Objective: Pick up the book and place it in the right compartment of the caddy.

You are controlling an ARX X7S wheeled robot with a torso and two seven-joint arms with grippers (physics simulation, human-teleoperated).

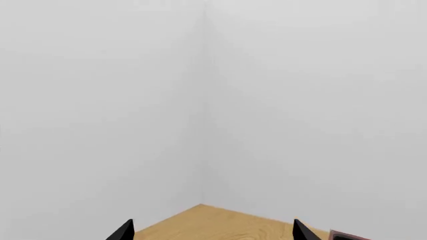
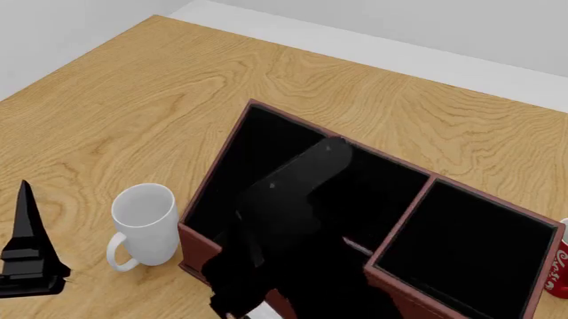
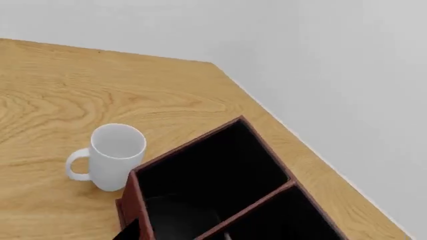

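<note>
The caddy (image 2: 206,247) lies slantwise across the table, reddish-brown with black insides. Its right compartment (image 2: 470,252) is the square section at the right end. My right arm (image 2: 293,199) hangs over the caddy's middle and hides part of it. One right finger (image 3: 131,231) shows above the caddy's front wall (image 3: 133,200). The other finger is lost against the black lining. The book is not clearly in view. A thin white strip (image 2: 255,308) under the arm's lower end could be its pages; I cannot tell. My left gripper (image 2: 26,256) is open and empty, left of the mug.
A white mug (image 2: 143,224) stands upright just left of the caddy's front-left corner and shows in the right wrist view (image 3: 113,155). A red can (image 2: 557,267) stands at the caddy's right end. The left wrist view faces the wall corner, with a table corner (image 1: 207,222).
</note>
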